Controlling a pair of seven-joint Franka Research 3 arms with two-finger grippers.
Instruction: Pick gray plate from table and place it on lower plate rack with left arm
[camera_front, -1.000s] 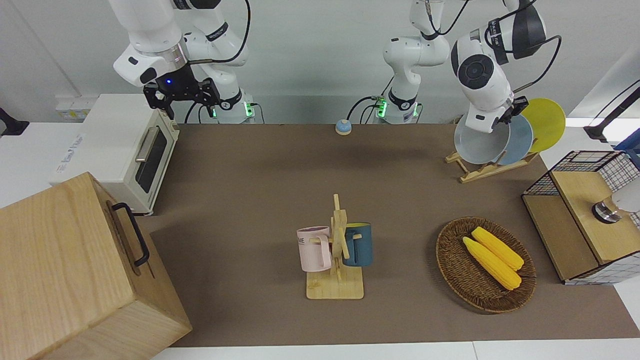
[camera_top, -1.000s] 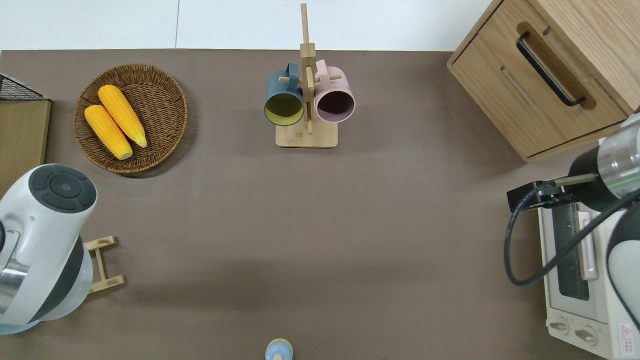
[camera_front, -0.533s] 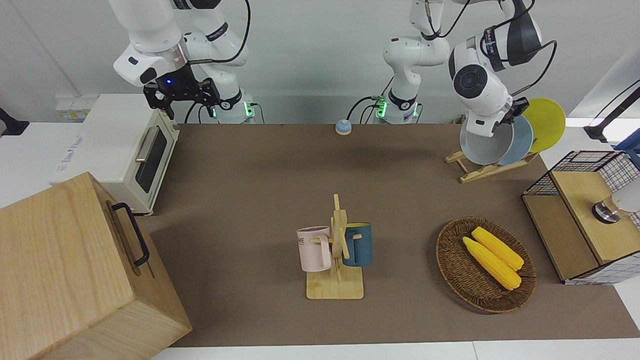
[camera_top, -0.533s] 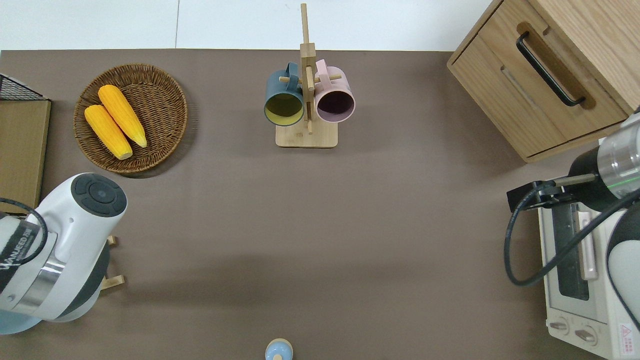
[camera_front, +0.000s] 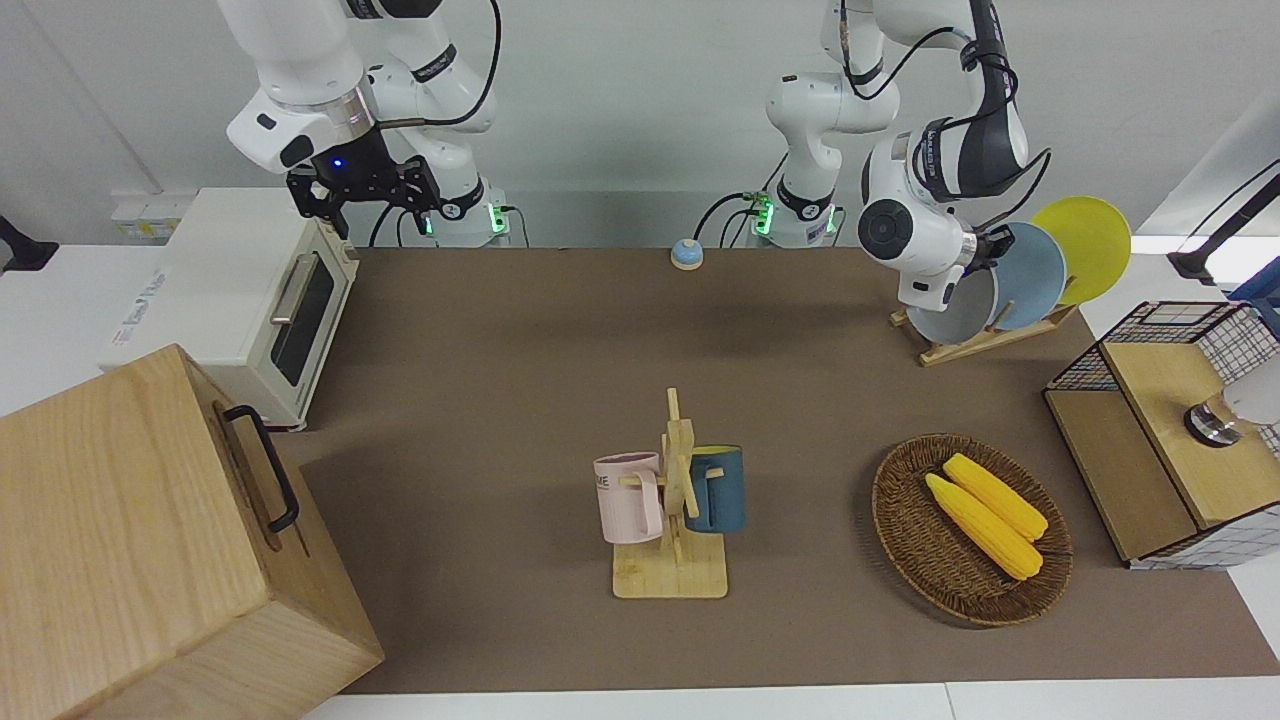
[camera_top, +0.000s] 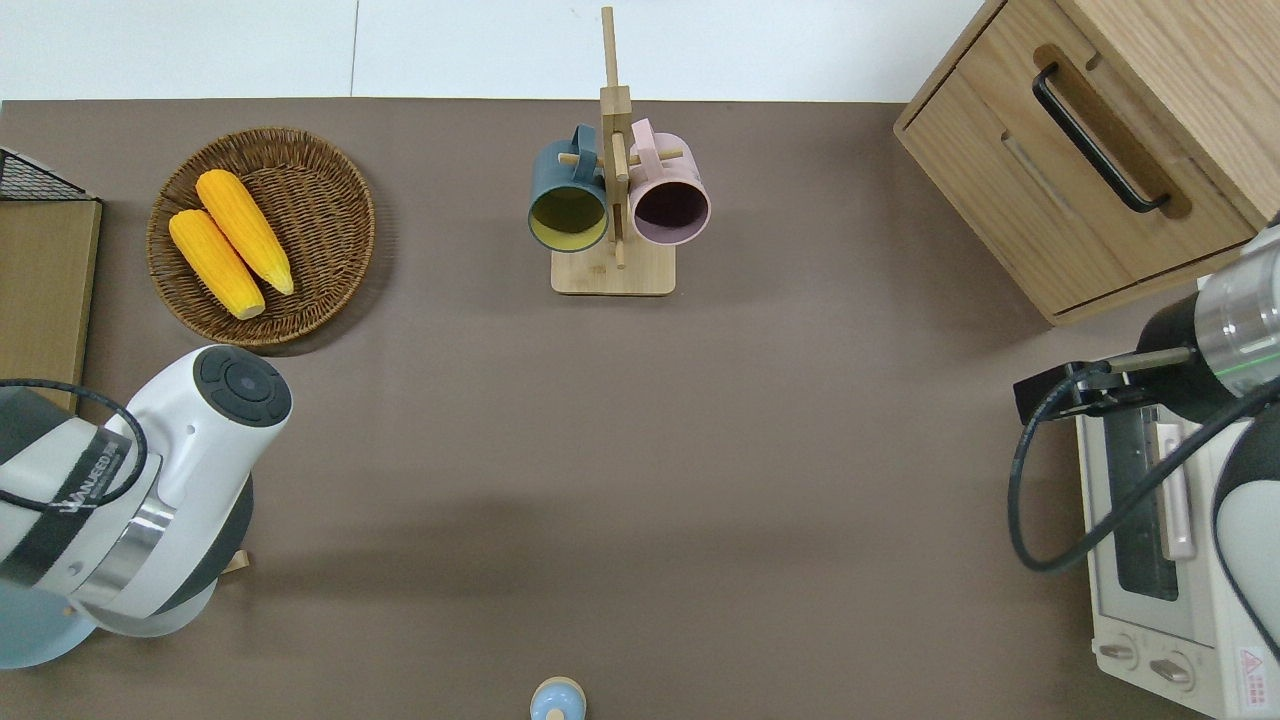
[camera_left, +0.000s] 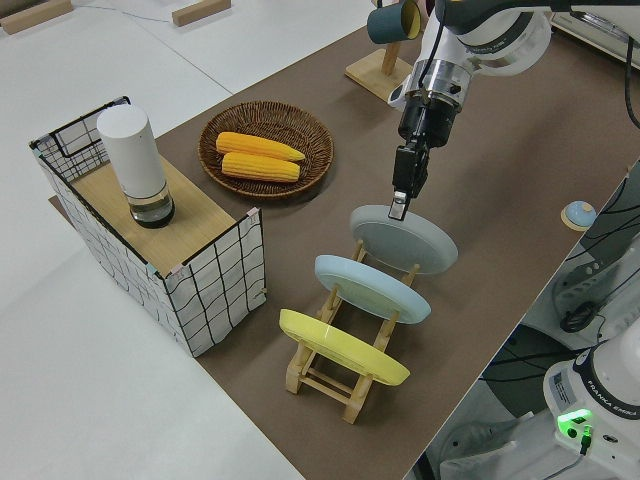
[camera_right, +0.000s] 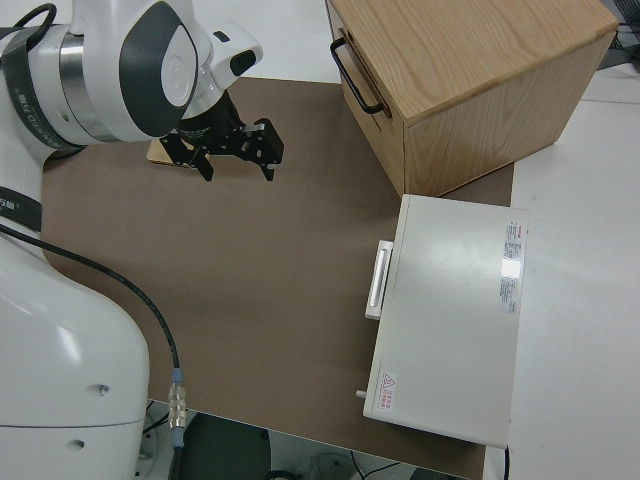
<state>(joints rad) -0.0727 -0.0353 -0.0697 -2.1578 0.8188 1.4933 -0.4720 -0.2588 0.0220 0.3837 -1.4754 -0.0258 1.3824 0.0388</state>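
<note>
Round pale gray plate (camera_left: 404, 239) stands tilted in small light-wood plate rack (camera_left: 345, 380), beside sky-blue plate (camera_left: 372, 288). Left arm's black gripper (camera_left: 400, 207) pinches its rim. Right arm parked.

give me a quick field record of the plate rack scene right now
left gripper: at the gray plate's rim, over the rack
gray plate: standing slanted in the rack's slot nearest the robots
blue plate: middle slot
yellow plate: slot farthest from the robots
basket: two corn cobs, farther from the robots than the rack
right arm: parked
</note>
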